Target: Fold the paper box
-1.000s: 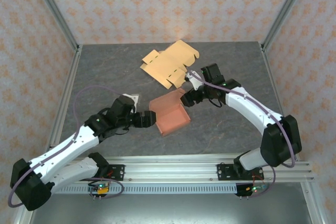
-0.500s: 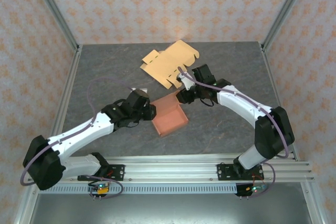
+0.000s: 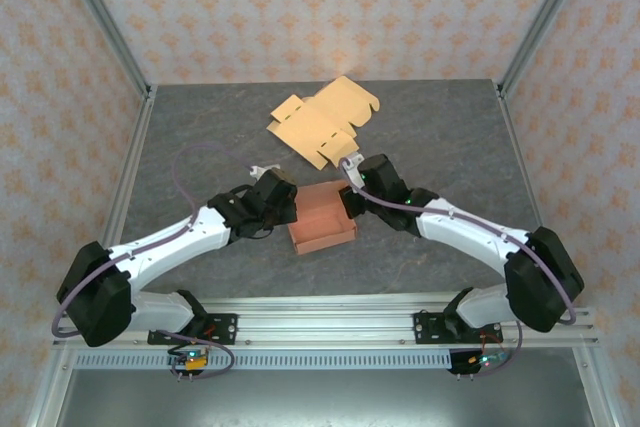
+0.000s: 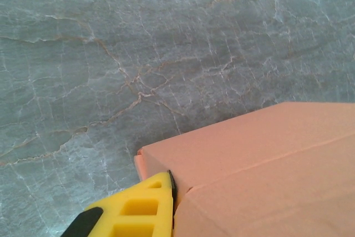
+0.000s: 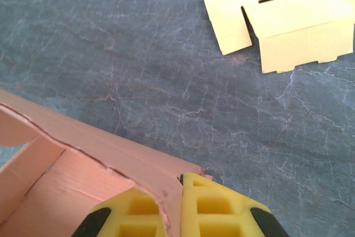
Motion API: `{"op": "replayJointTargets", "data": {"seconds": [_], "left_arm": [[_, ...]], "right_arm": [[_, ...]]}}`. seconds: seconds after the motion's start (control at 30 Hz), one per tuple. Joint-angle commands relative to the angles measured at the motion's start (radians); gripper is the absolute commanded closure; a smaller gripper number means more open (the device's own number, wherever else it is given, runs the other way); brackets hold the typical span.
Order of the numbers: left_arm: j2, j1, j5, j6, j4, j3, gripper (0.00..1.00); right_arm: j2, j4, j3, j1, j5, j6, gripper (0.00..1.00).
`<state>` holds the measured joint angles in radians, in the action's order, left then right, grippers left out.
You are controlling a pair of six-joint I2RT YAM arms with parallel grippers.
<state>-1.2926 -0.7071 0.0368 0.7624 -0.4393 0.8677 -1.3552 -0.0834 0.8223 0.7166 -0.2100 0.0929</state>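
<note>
Paper box (image 3: 322, 219), salmon, sitting mid-counter (image 3: 200, 127) btwn both arms. Left end effector (image 3: 283, 209) touching box's left corner w/ one finger; grip state: cannot tell. Right end effector (image 3: 350, 203) pinching box's right wall. Status: partly erected, walls standing, interior showing open; est. flaps and lid awaiting closing. Yellow flat blank (image 3: 322, 122) lying behind, apart from both.

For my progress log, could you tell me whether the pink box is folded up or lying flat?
Folded up, top open: the pink box has raised walls around a visible hollow interior.
</note>
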Motion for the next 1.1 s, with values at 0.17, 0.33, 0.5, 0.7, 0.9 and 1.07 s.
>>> {"op": "replayJointTargets", "data": {"seconds": [0.17,0.33,0.5,0.7,0.9,1.07], "left_arm": [[0.023,-0.011,0.107,0.123,0.054,0.069,0.93],[0.011,-0.011,0.084,0.172,0.099,0.062,0.93],[0.008,-0.011,0.07,0.238,0.198,-0.046,0.95],[0.007,-0.037,0.112,0.322,0.298,-0.184,0.96],[-0.043,-0.134,0.279,0.35,0.307,-0.209,0.97],[-0.07,-0.212,0.468,0.36,0.215,-0.168,1.0]], "right_arm": [[0.044,0.366,-0.112,0.073,0.149,-0.072,0.96],[0.043,0.429,-0.144,0.087,0.195,-0.076,0.96],[0.033,0.483,-0.188,0.116,0.249,-0.123,0.96],[0.031,0.414,-0.168,0.116,0.254,-0.11,0.84],[0.066,0.337,-0.175,0.116,0.233,-0.062,0.72],[0.148,0.233,-0.169,0.113,0.174,-0.086,0.55]]}}
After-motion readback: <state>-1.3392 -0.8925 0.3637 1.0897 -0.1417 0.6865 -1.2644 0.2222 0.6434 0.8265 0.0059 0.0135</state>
